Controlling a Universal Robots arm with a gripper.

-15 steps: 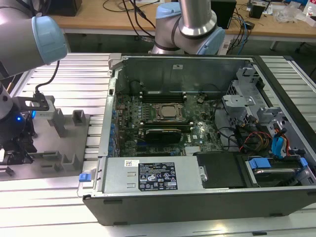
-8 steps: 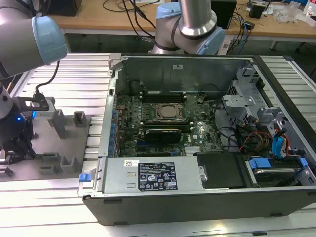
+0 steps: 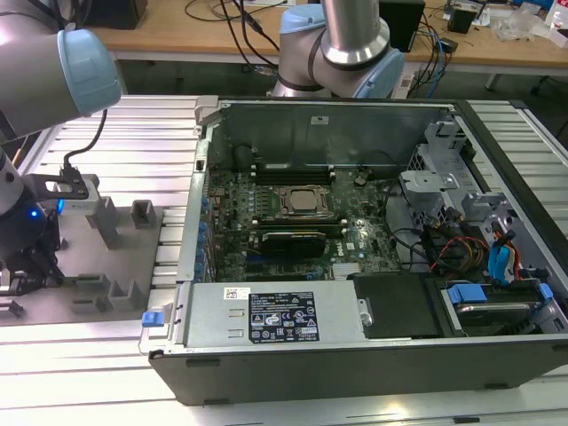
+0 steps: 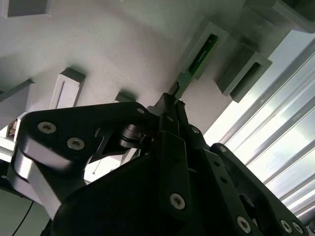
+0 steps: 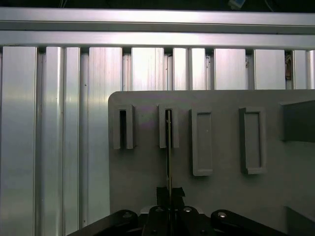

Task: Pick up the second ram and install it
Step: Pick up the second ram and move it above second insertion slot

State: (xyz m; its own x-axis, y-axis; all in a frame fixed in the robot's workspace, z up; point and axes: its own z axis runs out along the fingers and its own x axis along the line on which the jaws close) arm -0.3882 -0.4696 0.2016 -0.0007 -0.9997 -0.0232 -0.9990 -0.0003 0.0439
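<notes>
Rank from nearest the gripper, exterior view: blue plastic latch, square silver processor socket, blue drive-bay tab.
The gripper holds the green memory stick at the exterior view's left.
1. Blue plastic latch, case corner toward it.
2. Square silver processor socket, on the motherboard.
3. Blue drive-bay tab, view's right.

Grey arm [image 3: 31, 67], pale-blue joint cap [image 3: 89, 71] — black gripper [image 4: 170, 103] dotted with silver screws [image 4: 75, 143]

An open computer case [image 3: 355, 359] lay across the ribbed aluminium desk [image 3: 80, 373], its processor socket [image 3: 300, 201] and power supply [image 3: 266, 315] exposed. Toward the desk's edge, on the exterior view's left, sat a grey fixture plate [image 3: 133, 259] with slotted holders [image 3: 142, 216].
</notes>
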